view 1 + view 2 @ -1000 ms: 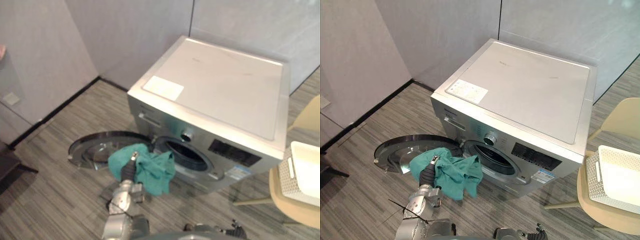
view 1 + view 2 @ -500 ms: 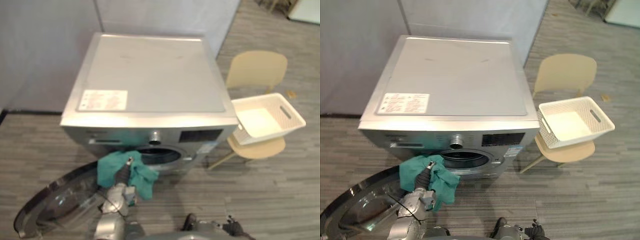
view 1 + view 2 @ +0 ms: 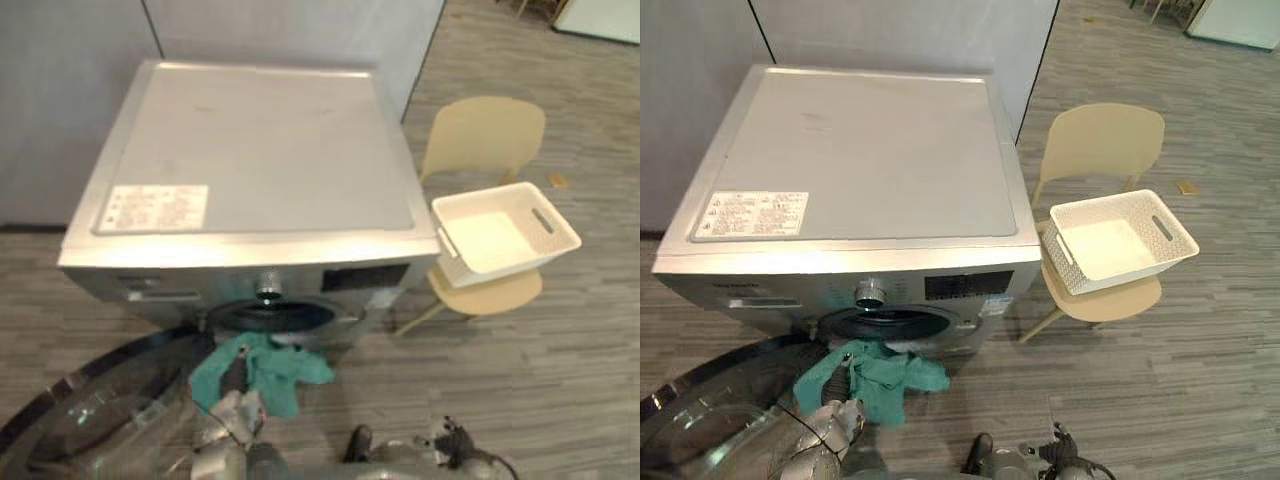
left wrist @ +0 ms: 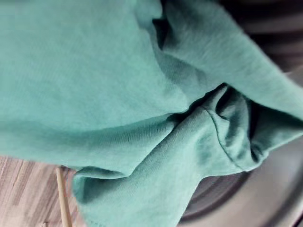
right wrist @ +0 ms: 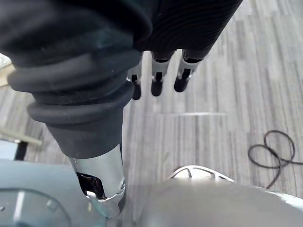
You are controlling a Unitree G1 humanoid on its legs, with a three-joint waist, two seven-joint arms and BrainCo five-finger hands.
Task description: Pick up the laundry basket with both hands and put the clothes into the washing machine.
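Note:
A teal cloth (image 3: 265,368) hangs over my left hand (image 3: 233,373), just below the open drum mouth (image 3: 272,317) of the silver washing machine (image 3: 250,150). In the left wrist view the teal cloth (image 4: 118,94) hangs in folds in front of the dark drum. The white laundry basket (image 3: 510,268) sits on a beige chair (image 3: 485,135) to the machine's right, and I see no clothes in it. My right hand (image 5: 161,71) hangs over the floor low on the right, fingers relaxed and holding nothing.
The machine's round door (image 3: 100,410) lies swung wide open at the lower left, close to my left arm. Grey walls stand behind the machine. Striped floor (image 3: 560,380) stretches in front of the chair on the right.
The camera has swung round to face the machine's front. The teal cloth on my left hand has dropped lower and moved right, from beside the drum mouth to just under it.

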